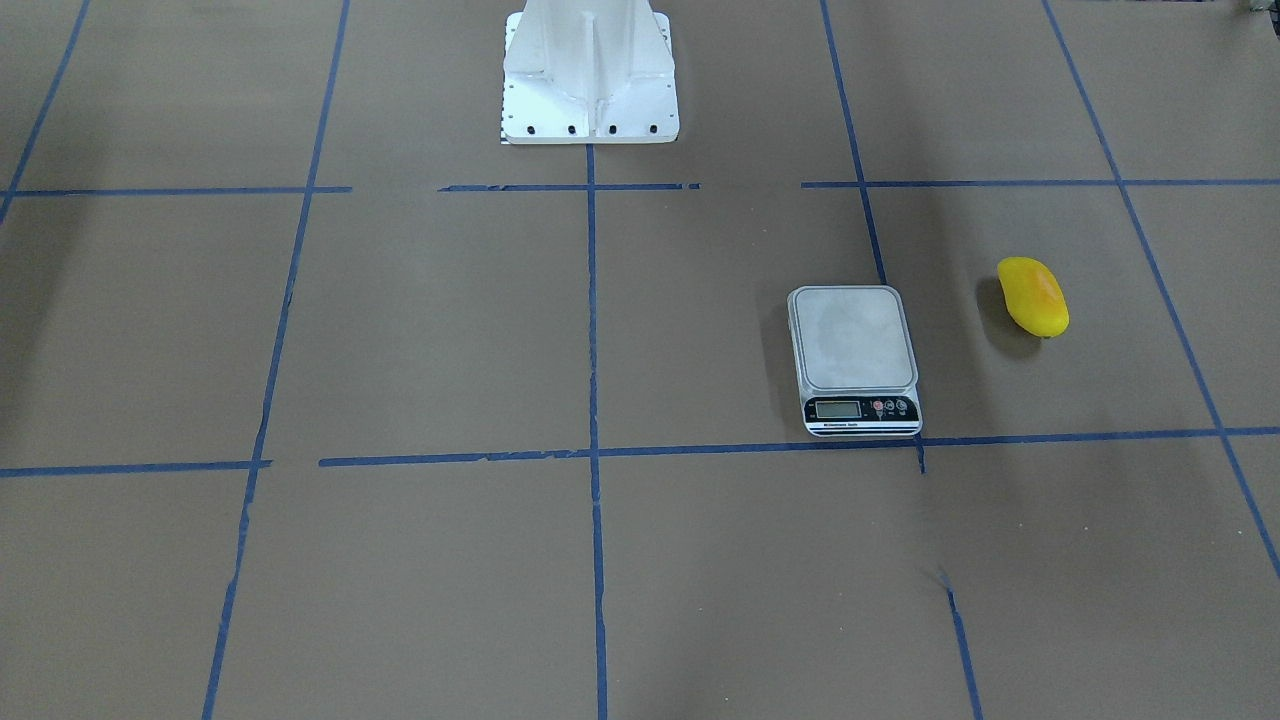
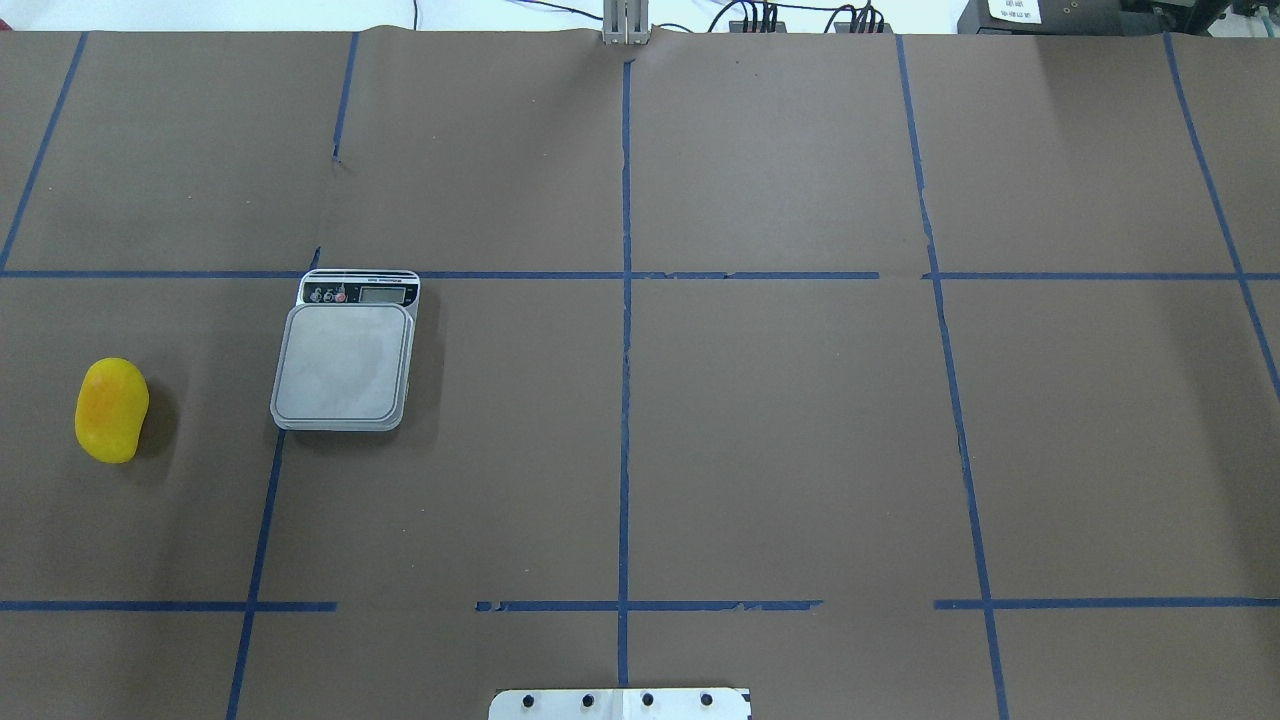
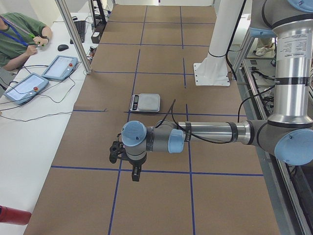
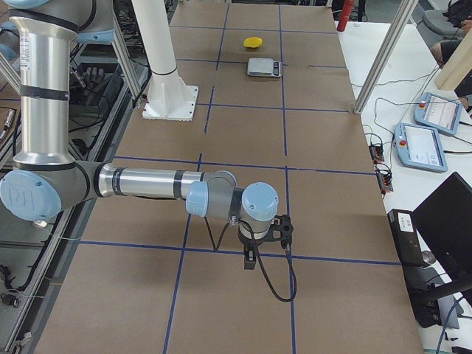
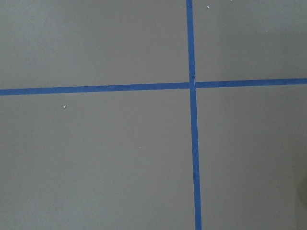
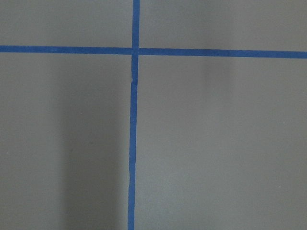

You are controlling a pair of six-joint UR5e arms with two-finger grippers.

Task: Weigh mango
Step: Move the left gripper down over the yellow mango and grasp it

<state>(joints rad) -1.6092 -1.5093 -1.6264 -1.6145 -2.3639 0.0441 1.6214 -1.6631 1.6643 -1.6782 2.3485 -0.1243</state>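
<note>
Brown paper is covering the table (image 2: 800, 420), and both arms are reaching out high over it. The left arm (image 3: 215, 132) is stretching out past the scale's (image 2: 345, 365) left side, and the right arm (image 4: 147, 183) is working far off to its right.

You are looking at a bare platform, so the weighing is not yet begun. The mango (image 2: 111, 410) is lying on the paper near the scale's left side, apart from it. Its long axis is running roughly parallel to the scale's side edges, tilting slightly.

That is putting the fruit on the left arm's half, so you are likely wanting the left arm, as the nearer one. It would be gripping across the short width, then carrying the fruit rightward onto the platform.

The left gripper (image 3: 135, 176) is hanging over bare paper beyond the scale's left side. The right gripper (image 4: 249, 262) is hanging well to the scale's right. Both are showing only from the side, so you cannot tell whether either is open or closed.
</note>
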